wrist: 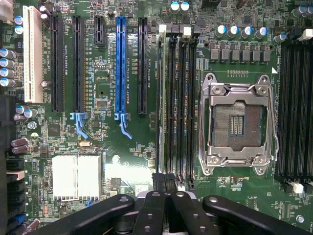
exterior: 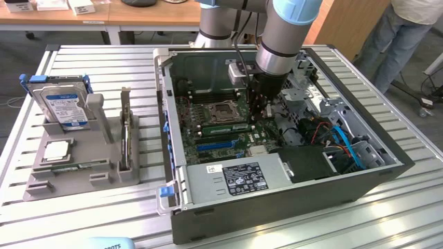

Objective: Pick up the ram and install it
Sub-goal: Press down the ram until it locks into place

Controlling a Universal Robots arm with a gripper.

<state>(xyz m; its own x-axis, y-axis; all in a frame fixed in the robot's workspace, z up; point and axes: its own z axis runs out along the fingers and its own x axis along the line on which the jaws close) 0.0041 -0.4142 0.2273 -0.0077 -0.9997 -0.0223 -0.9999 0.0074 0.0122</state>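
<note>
A long green ram stick [exterior: 223, 126] stands on edge in a memory slot beside the open silver processor socket [exterior: 223, 110] inside the computer case. In the wrist view it is a thin edge [wrist: 160, 98] in the slot farthest from the socket [wrist: 238, 125]. My gripper [exterior: 262, 115] reaches down into the case at the exterior view's right end of that stick. Its black fingers [wrist: 157, 196] are pressed together, so the gripper [wrist: 164, 180] is shut right at the stick's end. Whether it pinches or only touches the stick I cannot tell. Another thin green stick [exterior: 78, 167] lies in the grey fixture [exterior: 104, 179].
The fixture, on the exterior view's left, also holds a silver hard drive [exterior: 66, 106], a square silver chip [exterior: 55, 150] and an upright card [exterior: 125, 132]. The case walls [exterior: 277, 205], cables [exterior: 346, 145] and power supply [exterior: 239, 179] crowd the arm. A person's legs [exterior: 395, 41] stand at the back right.
</note>
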